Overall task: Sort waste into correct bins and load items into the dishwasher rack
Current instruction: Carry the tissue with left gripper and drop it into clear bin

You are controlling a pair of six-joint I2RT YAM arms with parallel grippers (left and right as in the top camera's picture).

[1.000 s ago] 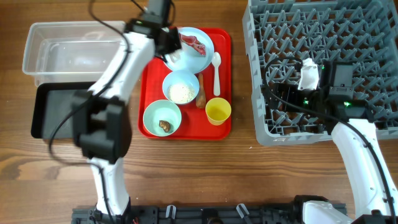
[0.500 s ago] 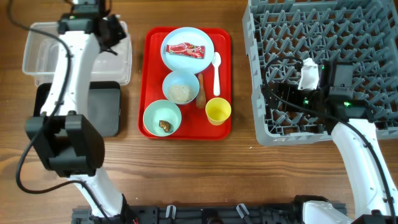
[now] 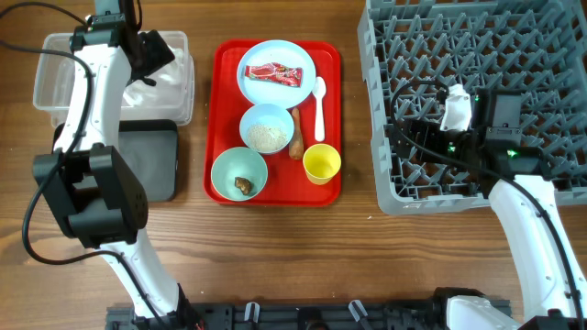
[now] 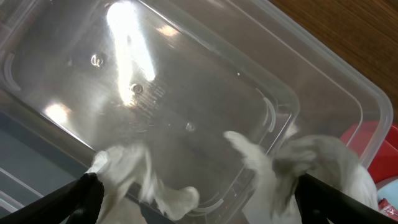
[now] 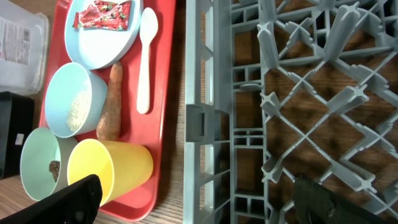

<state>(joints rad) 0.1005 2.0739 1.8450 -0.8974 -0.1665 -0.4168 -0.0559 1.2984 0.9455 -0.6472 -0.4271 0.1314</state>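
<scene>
Left hand (image 4: 205, 198) stands open above the clear tub (image 4: 155, 81), with crumpled white tissue (image 4: 317, 162) beneath it. A second ago the hand was at the plate (image 3: 278, 73).

The wooden table (image 3: 303, 257) is brown. On its left side sits a clear plastic tub (image 3: 55, 73), with a black tub (image 3: 160, 160) right next to it. A red tray (image 3: 226, 110) lies in the middle. The big grey dishwasher rack (image 3: 477, 46) sits on the right.

Bright even overhead light, soft shadows; white glare spots on the clear tub (image 4: 130, 37), left wrist view blurred
</scene>
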